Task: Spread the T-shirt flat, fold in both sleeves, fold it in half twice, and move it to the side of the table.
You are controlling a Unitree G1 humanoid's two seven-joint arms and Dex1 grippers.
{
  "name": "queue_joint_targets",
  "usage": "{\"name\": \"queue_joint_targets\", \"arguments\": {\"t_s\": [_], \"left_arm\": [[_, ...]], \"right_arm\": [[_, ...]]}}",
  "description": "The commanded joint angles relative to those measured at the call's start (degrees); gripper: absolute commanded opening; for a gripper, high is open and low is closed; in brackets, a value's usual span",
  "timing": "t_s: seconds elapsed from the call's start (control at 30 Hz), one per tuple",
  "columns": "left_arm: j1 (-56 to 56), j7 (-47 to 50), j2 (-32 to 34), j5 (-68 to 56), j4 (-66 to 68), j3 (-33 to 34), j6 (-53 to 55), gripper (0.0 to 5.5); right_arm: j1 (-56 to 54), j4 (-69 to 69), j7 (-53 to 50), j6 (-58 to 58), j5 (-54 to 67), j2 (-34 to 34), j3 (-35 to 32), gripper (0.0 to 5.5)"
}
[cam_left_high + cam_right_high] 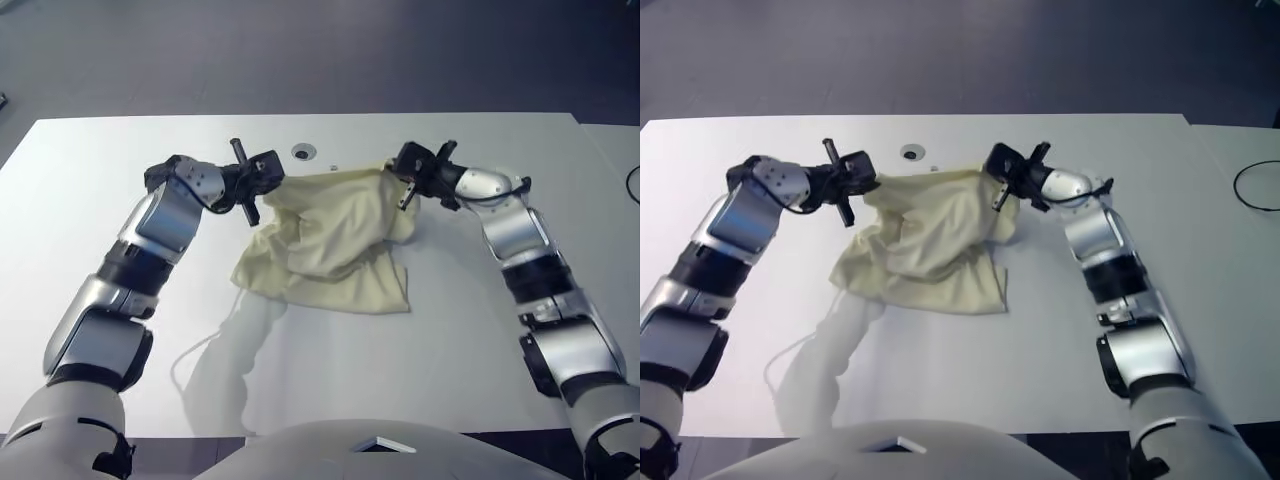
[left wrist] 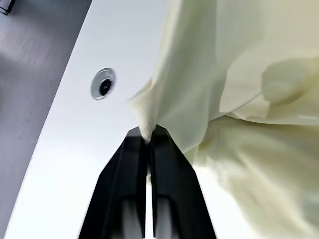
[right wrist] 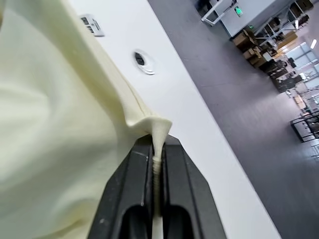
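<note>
Pale yellow T-shirt (image 1: 335, 240) is half lifted, bunched, near the far edge of the table (image 1: 480, 370), pinched by left gripper (image 2: 148, 139) and right gripper (image 3: 158, 142), both clamped on its edges. It is judged light and limp; edges are best gripped.

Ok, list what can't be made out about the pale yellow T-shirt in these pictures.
1. Pale yellow fabric T-shirt, eye views: sleeves and neckline lost in its own crumpled folds.
2. Left wrist view: which hem the left gripper pinches; the frame edge cuts the cloth off.
3. Right wrist view: likewise for the right gripper.
</note>
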Motion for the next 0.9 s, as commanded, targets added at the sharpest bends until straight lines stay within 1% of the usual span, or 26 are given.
{"name": "queue_joint_targets", "arguments": {"t_s": [0.03, 0.13, 0.27, 0.37, 0.47, 0.53, 0.63, 0.7, 0.77, 0.83, 0.9], "left_arm": [[-33.61, 21.72, -10.87, 12.47, 44.67, -3.24, -12.30, 0.00], [-41.05, 30.48, -11.76, 13.85, 49.48, -3.16, -13.76, 0.00], [-46.57, 39.10, -11.88, 15.33, 52.80, -2.12, -15.55, 0.00], [-48.21, 43.92, -11.66, 16.57, 54.39, -1.27, -16.90, 0.00], [-47.70, 44.43, -11.92, 17.56, 55.37, -0.20, -17.98, 0.00], [-45.90, 42.62, -12.37, 18.18, 55.59, 0.12, -18.67, 0.00], [-40.57, 36.93, -13.69, 19.48, 55.33, -0.98, -20.72, 0.00], [-35.56, 32.19, -14.72, 20.34, 54.48, -2.10, -23.07, 0.00], [-27.72, 24.43, -15.18, 19.91, 51.56, -2.92, -26.54, 0.00], [-18.65, 15.65, -13.17, 17.97, 43.43, -3.10, -28.50, 0.00], [-8.61, 7.07, -8.58, 15.69, 27.44, -2.69, -26.16, 0.00]], "right_arm": [[-34.65, 41.23, -19.87, -11.14, -8.59, 6.34, 1.23, 0.02], [-41.52, 45.55, -27.84, -12.17, -10.56, 5.71, 1.98, 0.02], [-46.63, 48.49, -37.49, -13.93, -13.71, 4.14, 2.67, 0.02], [-48.77, 49.84, -44.13, -15.59, -16.36, 3.27, 3.03, 0.02], [-48.81, 50.68, -45.62, -17.52, -17.34, 3.75, 2.31, 0.02], [-47.56, 50.86, -44.11, -18.93, -17.07, 4.56, 1.47, 0.02], [-43.50, 50.57, -37.95, -21.79, -14.34, 6.06, -1.20, 0.02], [-40.01, 50.13, -33.57, -23.36, -13.11, 6.76, -2.27, 0.02], [-35.02, 49.24, -26.71, -25.66, -11.96, 6.96, -2.64, 0.02], [-29.98, 47.36, -18.50, -28.49, -10.94, 6.60, -2.22, 0.02], [-24.53, 43.59, -7.09, -31.02, -9.70, 5.07, -1.32, 0.02]]}}
